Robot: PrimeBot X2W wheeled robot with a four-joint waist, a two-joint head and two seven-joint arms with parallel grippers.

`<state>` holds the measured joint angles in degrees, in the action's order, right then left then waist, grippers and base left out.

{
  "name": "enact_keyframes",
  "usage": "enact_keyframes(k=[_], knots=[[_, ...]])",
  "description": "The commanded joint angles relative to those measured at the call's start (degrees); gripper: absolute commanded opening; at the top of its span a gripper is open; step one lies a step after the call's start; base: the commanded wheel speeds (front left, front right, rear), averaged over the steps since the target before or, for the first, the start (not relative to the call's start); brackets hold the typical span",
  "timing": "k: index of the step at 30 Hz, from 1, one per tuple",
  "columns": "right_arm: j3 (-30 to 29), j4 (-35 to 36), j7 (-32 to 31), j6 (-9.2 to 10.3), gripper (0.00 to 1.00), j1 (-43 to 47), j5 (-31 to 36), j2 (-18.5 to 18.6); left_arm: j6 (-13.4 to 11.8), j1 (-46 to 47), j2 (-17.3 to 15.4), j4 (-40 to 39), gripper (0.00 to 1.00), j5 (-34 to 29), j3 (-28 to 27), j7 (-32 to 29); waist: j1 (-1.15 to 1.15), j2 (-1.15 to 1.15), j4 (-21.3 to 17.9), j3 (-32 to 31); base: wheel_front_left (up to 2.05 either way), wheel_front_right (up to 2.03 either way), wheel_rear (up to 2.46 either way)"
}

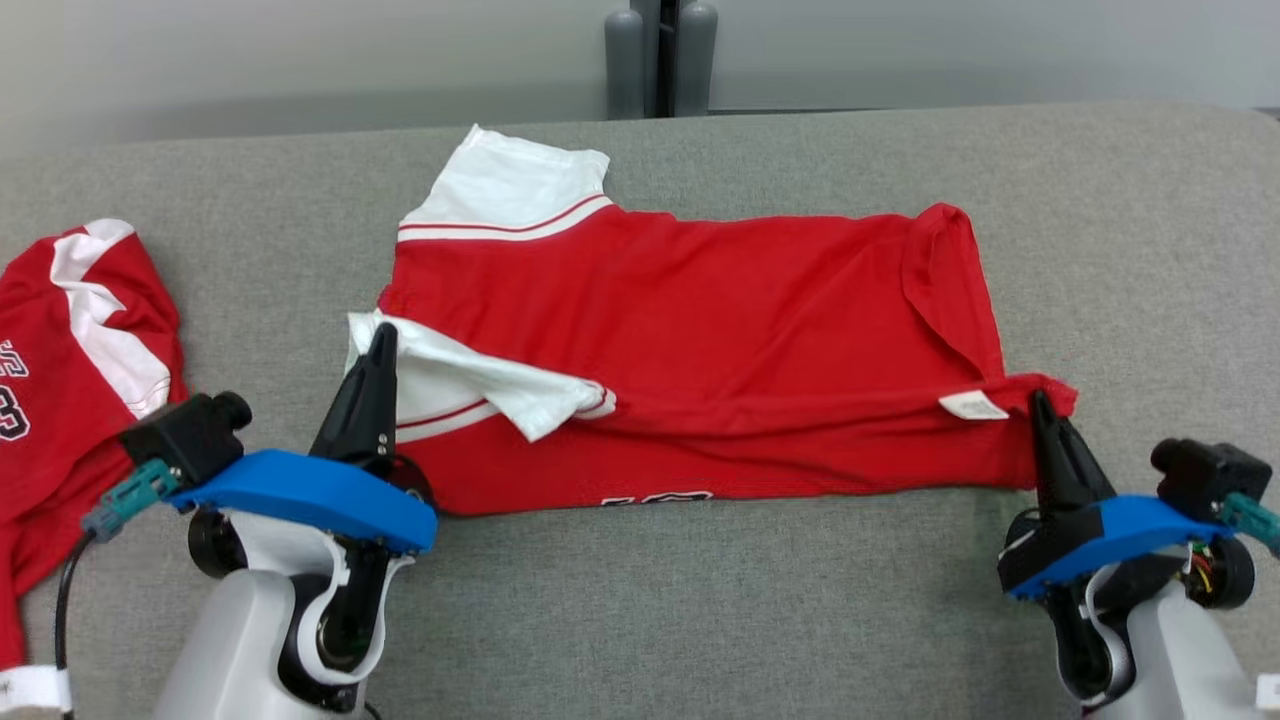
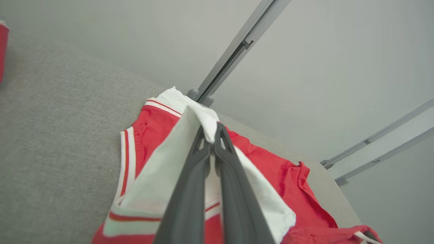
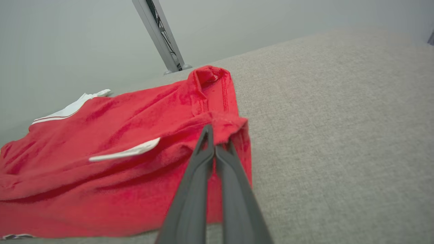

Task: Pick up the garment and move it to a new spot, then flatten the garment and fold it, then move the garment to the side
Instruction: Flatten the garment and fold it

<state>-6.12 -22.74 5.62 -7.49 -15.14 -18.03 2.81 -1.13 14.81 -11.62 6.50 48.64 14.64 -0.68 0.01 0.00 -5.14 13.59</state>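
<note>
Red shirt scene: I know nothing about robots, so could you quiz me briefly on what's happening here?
1. True or false: the left hand pinches a white sleeve of the red shirt.
2. The right hand grips the shirt beside: A a zip, B a white label, C a button.
3. What colour is the fabric surface under the shirt?
Key: 1 true; 2 B; 3 grey.

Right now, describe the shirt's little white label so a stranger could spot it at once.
On the grey upholstered surface, find the red jersey spread across the middle. At its right end, beside the right gripper, sits the label: a small plain white rectangle, unlike the big red-striped white sleeves.
</note>
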Motion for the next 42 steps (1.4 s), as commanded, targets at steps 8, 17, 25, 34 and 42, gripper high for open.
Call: enact_keyframes(k=[8,17,25,34,42], knots=[[-1.2,-7.0,-2.5,0.0,0.0,-9.1,5.8,0.1,0.6,8.0,0.2,8.5,0.0,-3.0,0.6,2.5,-0.01,0.0,-0.4,2.3,0.0,0.0,0.0],[-0.1,-11.8,-3.4,0.0,1.0,-14.3,8.7,0.1,1.4,10.9,0.5,12.5,1.0,-5.0,1.9,5.0,-0.01,0.0,0.0,3.2,0.0,0.0,0.0],[-1.0,-5.9,0.1,0.0,1.0,-7.5,9.5,0.1,1.1,3.9,-1.1,8.8,1.0,-5.0,1.8,6.5,-0.01,0.0,0.8,1.5,0.0,0.0,0.0],[-0.5,6.6,-4.1,0.0,1.0,5.9,8.4,0.1,-3.6,-8.1,-4.7,3.0,1.0,-2.2,1.5,-1.2,-0.01,0.0,1.0,-1.3,0.0,0.0,0.0],[-0.1,10.4,-7.3,0.0,1.0,8.4,7.9,0.1,-5.7,-8.5,-4.2,3.7,1.0,-0.1,1.7,-5.4,-0.01,0.0,-0.2,-1.0,0.0,0.0,0.0]])
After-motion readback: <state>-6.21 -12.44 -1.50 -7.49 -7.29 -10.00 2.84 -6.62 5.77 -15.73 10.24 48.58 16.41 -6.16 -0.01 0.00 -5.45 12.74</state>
